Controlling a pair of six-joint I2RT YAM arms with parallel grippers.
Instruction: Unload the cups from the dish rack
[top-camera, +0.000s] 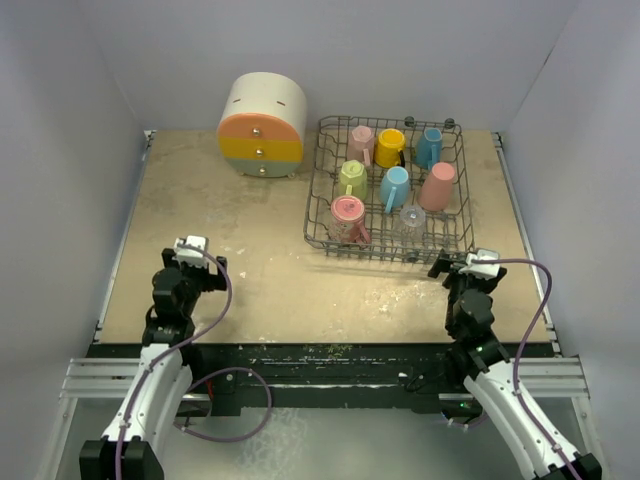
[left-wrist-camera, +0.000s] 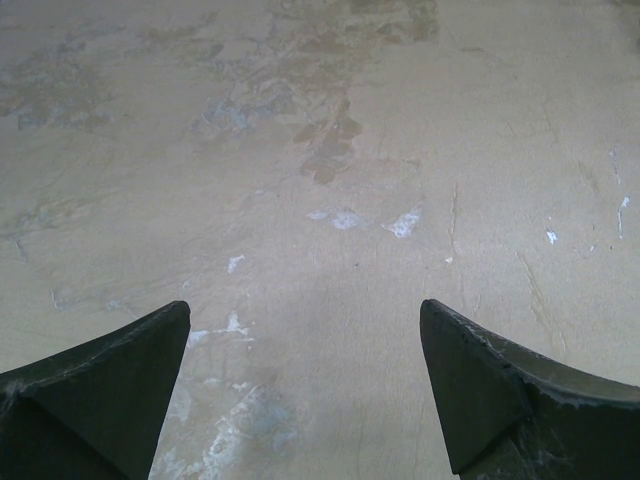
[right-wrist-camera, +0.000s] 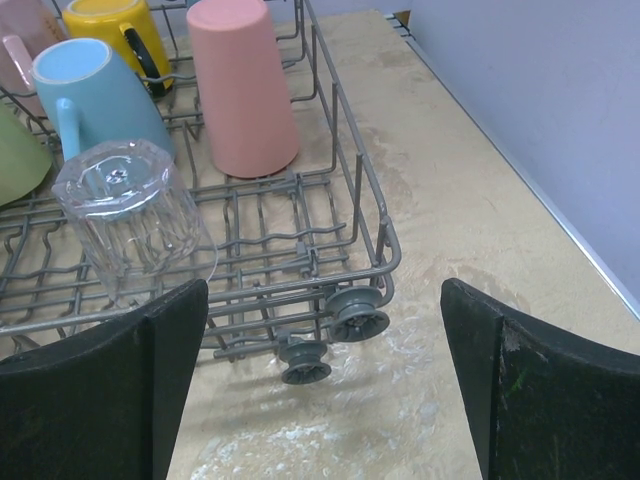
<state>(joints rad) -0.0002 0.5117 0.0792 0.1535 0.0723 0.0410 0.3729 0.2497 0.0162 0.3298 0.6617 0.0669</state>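
Observation:
The dark grey wire dish rack (top-camera: 390, 256) stands at the back right of the table. It holds several cups: pink (top-camera: 361, 143), yellow (top-camera: 390, 148), light blue (top-camera: 429, 147), pale green (top-camera: 352, 178), a second light blue (top-camera: 395, 188), salmon (top-camera: 438, 186), pink patterned (top-camera: 347, 219) and clear glass (top-camera: 410, 219). My right gripper (right-wrist-camera: 323, 290) is open and empty, just in front of the rack's near right corner (right-wrist-camera: 385, 255). The clear glass (right-wrist-camera: 130, 215) and salmon tumbler (right-wrist-camera: 240, 85) stand upside down nearest it. My left gripper (left-wrist-camera: 305, 310) is open and empty over bare table, far left of the rack.
A round cream cabinet (top-camera: 263, 125) with coloured drawers stands at the back, left of the rack. The rack has small wheels (right-wrist-camera: 358, 318) at its near edge. White walls enclose the table on three sides; the table's right edge (right-wrist-camera: 560, 220) runs close to the rack.

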